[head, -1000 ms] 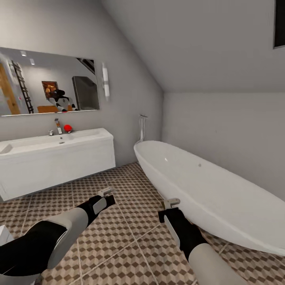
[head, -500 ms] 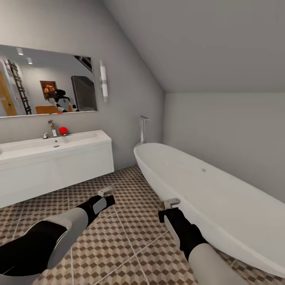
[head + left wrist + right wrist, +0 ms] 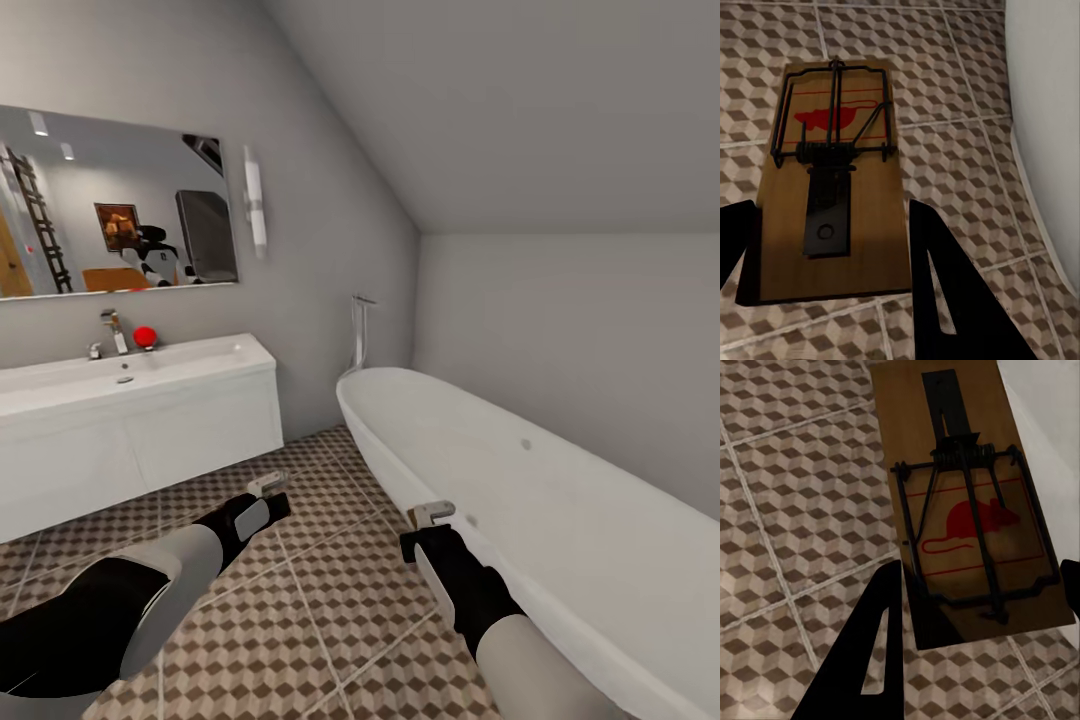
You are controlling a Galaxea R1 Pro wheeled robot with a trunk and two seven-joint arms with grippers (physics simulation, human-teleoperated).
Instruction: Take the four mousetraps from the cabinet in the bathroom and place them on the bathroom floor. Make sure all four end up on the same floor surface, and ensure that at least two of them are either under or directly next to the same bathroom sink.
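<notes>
The left pincer (image 3: 268,484) gripped one mousetrap (image 3: 832,180) and the right pincer (image 3: 432,513) gripped another mousetrap (image 3: 971,502). Both hung over the bathroom floor (image 3: 330,590), between the sink (image 3: 130,375) and the bathtub (image 3: 520,490).

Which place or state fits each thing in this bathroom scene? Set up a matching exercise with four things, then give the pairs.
Things:
1. bathtub
2. sink
3. red ball
4. mirror

Places:
A. on the wall above the basin
B. beside the chrome tap
C. along the right wall
D. topping the white vanity

Pairs: 1-C, 2-D, 3-B, 4-A
</notes>
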